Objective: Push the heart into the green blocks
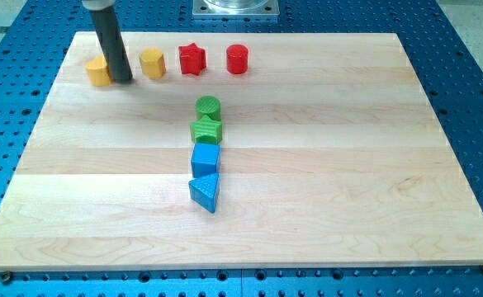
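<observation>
A yellow block [97,72] that looks like the heart lies near the board's top left corner, its right side hidden by the rod. My tip [124,81] rests on the board right against that side, between it and a second yellow block [152,63] with a roughly hexagonal shape. The green cylinder [208,106] and the green star [207,129] sit touching each other near the board's middle, well to the lower right of the tip.
A red star [192,59] and a red cylinder [238,58] stand in the top row to the right of the yellow blocks. A blue cube [205,157] and a blue triangle [205,191] continue the column below the green star. The wooden board [373,165] lies on a blue perforated table.
</observation>
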Tool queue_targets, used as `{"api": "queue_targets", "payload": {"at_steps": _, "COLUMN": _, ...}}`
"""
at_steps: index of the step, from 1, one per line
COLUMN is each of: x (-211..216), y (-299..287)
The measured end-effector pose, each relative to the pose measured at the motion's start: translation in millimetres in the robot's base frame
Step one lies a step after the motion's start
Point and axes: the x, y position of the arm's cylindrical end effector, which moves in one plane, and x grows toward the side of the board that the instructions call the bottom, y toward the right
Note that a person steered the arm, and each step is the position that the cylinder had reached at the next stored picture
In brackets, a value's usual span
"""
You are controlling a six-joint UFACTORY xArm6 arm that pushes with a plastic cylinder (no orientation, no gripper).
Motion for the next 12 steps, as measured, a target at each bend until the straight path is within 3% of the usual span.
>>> {"api": "queue_targets", "payload": {"at_steps": 1, "x": -42.0, "y": 11.6}}
{"api": "queue_targets", "payload": {"at_steps": 2, "x": -11.1, "y": -46.1}}
{"api": "queue_targets", "payload": {"at_steps": 3, "x": 75.6, "y": 29.8}}
{"api": "queue_targets", "payload": {"at_steps": 4, "x": 79.3, "y": 45.2}}
{"api": "queue_targets", "payload": {"at_steps": 5, "x": 34.8, "y": -13.4}}
{"api": "queue_targets", "payload": {"at_steps": 6, "x": 63.5, "y": -47.6}}
{"api": "queue_targets", "payload": {"at_steps": 7, "x": 124.7, "y": 33.1}}
{"api": "queue_targets", "payload": {"at_steps": 8, "x": 156.9, "y": 64.5}}
{"api": "queue_targets", "payload": {"at_steps": 9, "x": 156.9, "y": 27.2}}
{"api": "queue_targets", "payload": {"at_steps": 11, "x": 112.6, "y": 87.7}}
{"api": "queue_targets", "payload": {"at_steps": 12, "x": 112.6, "y": 122.1}}
